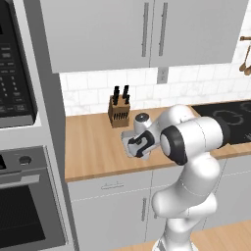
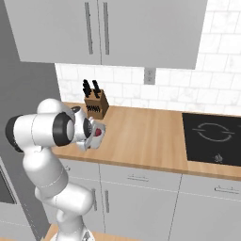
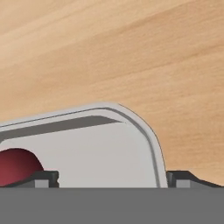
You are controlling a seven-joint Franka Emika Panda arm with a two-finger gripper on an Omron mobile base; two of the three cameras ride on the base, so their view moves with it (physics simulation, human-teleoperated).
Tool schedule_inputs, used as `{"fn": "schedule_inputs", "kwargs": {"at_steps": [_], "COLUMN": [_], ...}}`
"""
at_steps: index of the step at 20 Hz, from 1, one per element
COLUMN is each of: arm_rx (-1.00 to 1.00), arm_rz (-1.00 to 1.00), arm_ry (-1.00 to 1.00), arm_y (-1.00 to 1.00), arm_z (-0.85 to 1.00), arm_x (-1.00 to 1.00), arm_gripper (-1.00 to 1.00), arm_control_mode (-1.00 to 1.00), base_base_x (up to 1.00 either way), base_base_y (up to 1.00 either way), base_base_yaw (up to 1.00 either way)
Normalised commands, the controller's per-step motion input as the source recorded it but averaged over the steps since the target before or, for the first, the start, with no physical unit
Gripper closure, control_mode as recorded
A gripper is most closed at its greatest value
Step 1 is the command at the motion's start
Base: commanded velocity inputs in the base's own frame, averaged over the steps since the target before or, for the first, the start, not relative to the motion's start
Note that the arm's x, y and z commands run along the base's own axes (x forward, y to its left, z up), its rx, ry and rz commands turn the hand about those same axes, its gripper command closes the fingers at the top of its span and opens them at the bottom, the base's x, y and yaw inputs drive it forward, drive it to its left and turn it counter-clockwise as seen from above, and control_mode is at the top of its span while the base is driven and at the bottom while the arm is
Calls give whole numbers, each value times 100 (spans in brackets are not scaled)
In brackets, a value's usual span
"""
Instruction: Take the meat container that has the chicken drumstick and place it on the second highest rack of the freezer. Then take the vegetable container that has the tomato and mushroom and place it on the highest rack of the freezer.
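The vegetable container (image 3: 100, 148) is a light-grey tray lying on the wooden counter (image 3: 131, 57). The red tomato (image 3: 15, 166) sits inside it at the left. The mushroom is hidden. My gripper (image 3: 113, 179) hangs low over the tray's near end, open, one fingertip (image 3: 43, 178) over the tray and the other just outside its rim. In the right base view the tray (image 2: 100, 128) shows at the gripper (image 2: 94, 135) with the tomato (image 2: 98, 133) in it. In the left base view the gripper (image 1: 135, 146) is above the counter's front half. The meat container, drumstick and freezer are out of view.
A knife block (image 1: 119, 112) stands at the back of the counter by the tiled wall. A black cooktop (image 2: 212, 136) lies to the right. An oven (image 1: 24, 206) and microwave (image 1: 12, 88) fill the left column. Wall cabinets (image 2: 103, 33) hang overhead.
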Motion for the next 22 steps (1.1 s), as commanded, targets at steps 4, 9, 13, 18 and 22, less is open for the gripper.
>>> {"fn": "schedule_inputs", "kwargs": {"at_steps": [4, 9, 13, 18, 22], "arm_rx": [0, 0, 0, 0, 0], "arm_rz": [0, 0, 0, 0, 0], "arm_ry": [0, 0, 0, 0, 0], "arm_y": [0, 0, 0, 1, -4], "arm_z": [0, 0, 0, 0, 27], "arm_x": [0, 0, 0, 0, 0], "arm_gripper": [100, 100, 100, 100, 100], "arm_control_mode": [-100, -100, -100, -100, -100], "base_base_x": [0, 0, 0, 0, 0], "base_base_y": [0, 0, 0, 0, 0], "base_base_yaw": [0, 0, 0, 0, 0]}}
